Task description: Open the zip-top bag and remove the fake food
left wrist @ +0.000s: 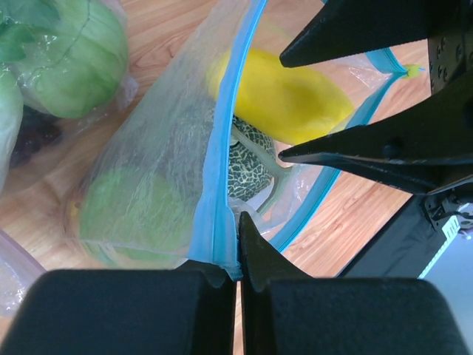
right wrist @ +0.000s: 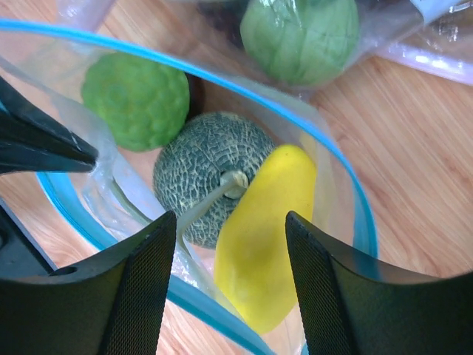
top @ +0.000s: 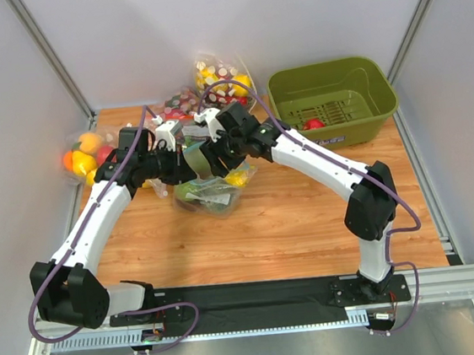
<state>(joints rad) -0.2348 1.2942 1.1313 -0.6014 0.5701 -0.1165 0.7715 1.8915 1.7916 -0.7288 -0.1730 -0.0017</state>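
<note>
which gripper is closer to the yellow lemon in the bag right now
Right. The right gripper hangs open directly over the yellow lemon, fingers either side of it. The left gripper is off at the bag's edge, shut on the blue zipper strip.

Light-brown wood-plank tabletop [top: 308,212], grain running L–R, w/ a black base strip [top: 258,298] along its near edge. On it: olive-green plastic bin [top: 332,100] at far-right corner; clear bag of orange & yellow fruit [top: 82,156] at far-left edge; polka-dot patterned bag [top: 219,75] at back centre; clear soft zip-top bag w/ teal-blue zipper [top: 213,188] mid-table, toy food inside.
</note>
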